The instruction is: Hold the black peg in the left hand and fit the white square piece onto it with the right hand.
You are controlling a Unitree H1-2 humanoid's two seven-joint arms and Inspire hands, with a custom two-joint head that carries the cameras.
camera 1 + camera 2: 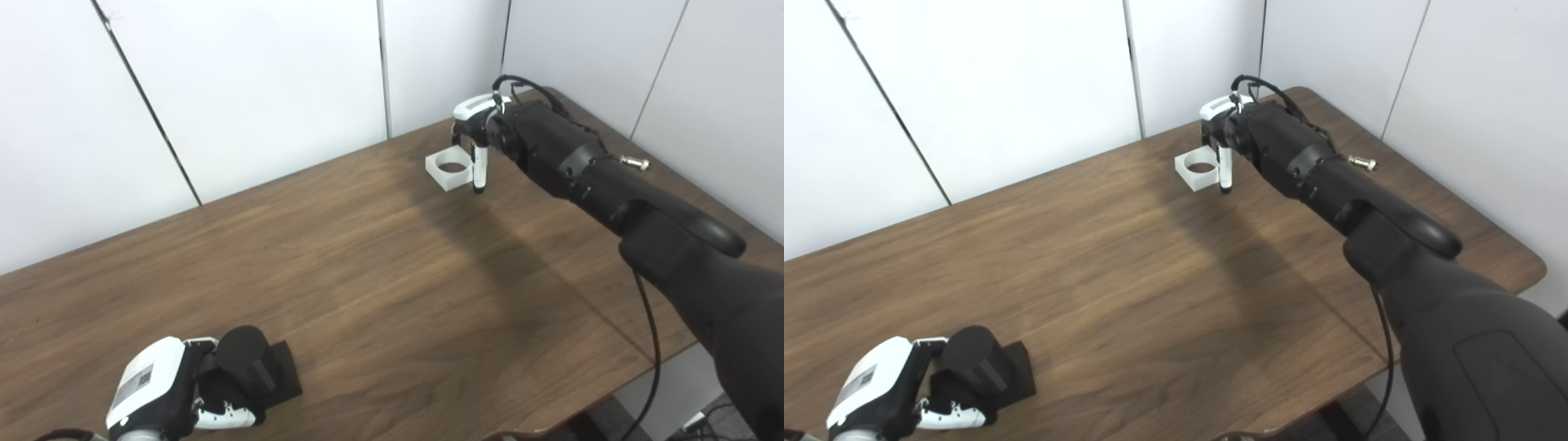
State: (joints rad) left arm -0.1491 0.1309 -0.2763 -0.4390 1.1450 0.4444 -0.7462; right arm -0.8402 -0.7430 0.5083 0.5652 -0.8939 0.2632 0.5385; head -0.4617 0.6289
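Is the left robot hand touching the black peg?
Touching. In the left eye view the left robot hand wraps its fingers around the upright peg with no gap; the right eye view shows the same.

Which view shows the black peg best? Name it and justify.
Left eye view: the black peg sits further inside the frame beside the left hand. The right eye view shows the same peg, nearer the bottom-left corner.

There are no words or numbers clear enough to read anywhere; the only sign of writing is a small grey label (pixel 136 381) stuck on the white back of the left hand (pixel 168 392), and its marks are far too tiny and blurry to make out.
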